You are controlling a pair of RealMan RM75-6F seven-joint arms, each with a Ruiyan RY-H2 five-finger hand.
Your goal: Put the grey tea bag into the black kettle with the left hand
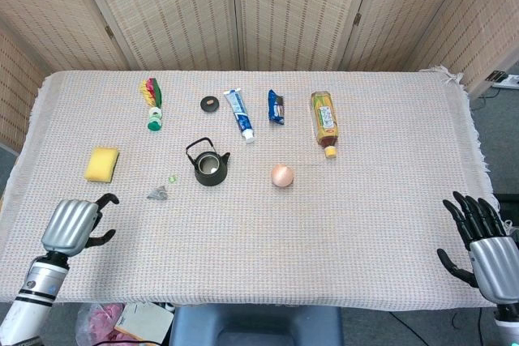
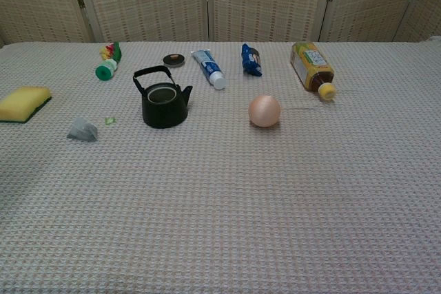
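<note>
Left hand [image 1: 75,226] sits over the near-left part of the table [image 1: 365,224], empty, with its fingers bent forward and apart; it appears in the head view only. Right hand [image 1: 483,245] hangs at the near-right edge, fingers spread, holding nothing.

Grey tea bag [image 1: 158,193] lies flat on the cloth, ahead and to the right of the left hand, well apart from it. Its small green tag [image 1: 173,177] rests just beside it. Black kettle [image 1: 208,165] stands upright near the bag, lid off, mouth open.

Probable faults:
- The bag is small, light and low; fingers may push it along the weave rather than pinch it.
- The kettle handle arches over the narrow opening; a release from the wrong side may drop the bag outside.
- A swinging forearm may knock the yellow sponge [image 1: 101,164].
</note>
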